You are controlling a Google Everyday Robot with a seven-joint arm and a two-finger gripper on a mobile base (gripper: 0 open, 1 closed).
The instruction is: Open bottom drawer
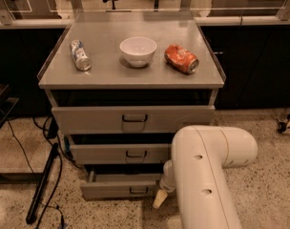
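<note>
The arm [209,175], a thick cream tube with a smooth matte shell and two small round holes, fills the lower right and hides the right ends of the two lower drawers. The lower edge cuts it off. From its left side hangs the gripper [160,198], of which only a pale, tapered tip shows, pointing down and left. Whether the gripper is apart or together I cannot tell. The tip lies just beside the right part of the bottom drawer [119,188]; contact cannot be made out.

The bottom drawer sits lowest in the grey metal desk [111,75], just above the floor [259,128]. It has a narrow flat front and a small dark bar handle at the centre. Its front stands a little forward, with a dark gap above it and a bit of side wall showing at the left.

Above it are the mid drawer [116,153] and the tall top drawer [92,119].

On the desk are a silver can [80,55] lying on its side, a round white bowl [138,50] and a dented red can [181,58], also on its side, all well apart. The floor is speckled stone. A black pole [44,185] leans at the left.
</note>
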